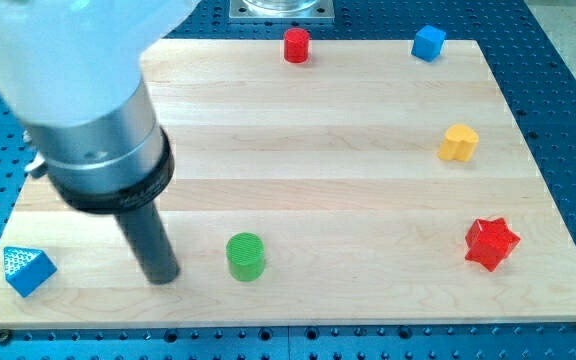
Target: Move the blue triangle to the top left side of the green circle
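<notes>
The blue triangle [28,270] lies near the board's bottom left corner. The green circle [245,256] stands at the bottom, left of centre. My tip [163,278] rests on the board between them, close to the green circle's left side and well to the right of the blue triangle, touching neither. The rod's body and arm rise toward the view's top left and hide that part of the board.
A red cylinder [296,45] and a blue cube [428,42] stand at the top edge. A yellow block [458,143] sits at the right. A red star [491,243] lies at the bottom right. The wooden board [368,180] lies on a blue perforated table.
</notes>
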### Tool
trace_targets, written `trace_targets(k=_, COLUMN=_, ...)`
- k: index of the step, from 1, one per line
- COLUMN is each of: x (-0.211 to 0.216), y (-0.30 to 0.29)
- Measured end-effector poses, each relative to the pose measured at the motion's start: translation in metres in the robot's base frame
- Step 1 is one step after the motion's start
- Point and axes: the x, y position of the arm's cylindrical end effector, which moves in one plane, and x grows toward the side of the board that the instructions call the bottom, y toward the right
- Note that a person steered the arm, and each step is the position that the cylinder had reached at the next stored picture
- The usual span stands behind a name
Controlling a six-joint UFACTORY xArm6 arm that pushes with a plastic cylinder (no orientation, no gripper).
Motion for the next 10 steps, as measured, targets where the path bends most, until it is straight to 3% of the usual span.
trace_targets(k=2, x=0.005, y=0.083)
trace_targets(k=4, x=0.048, y=-0.003)
trace_targets(k=6, x=0.05, y=-0.129)
trace_targets(k=7, x=0.05, y=-0.156)
trace_targets(k=8, x=0.033, y=-0.13)
trace_targets(k=9, x=0.011, y=-0.067)
trace_targets(k=10, x=0.027, y=-0.109)
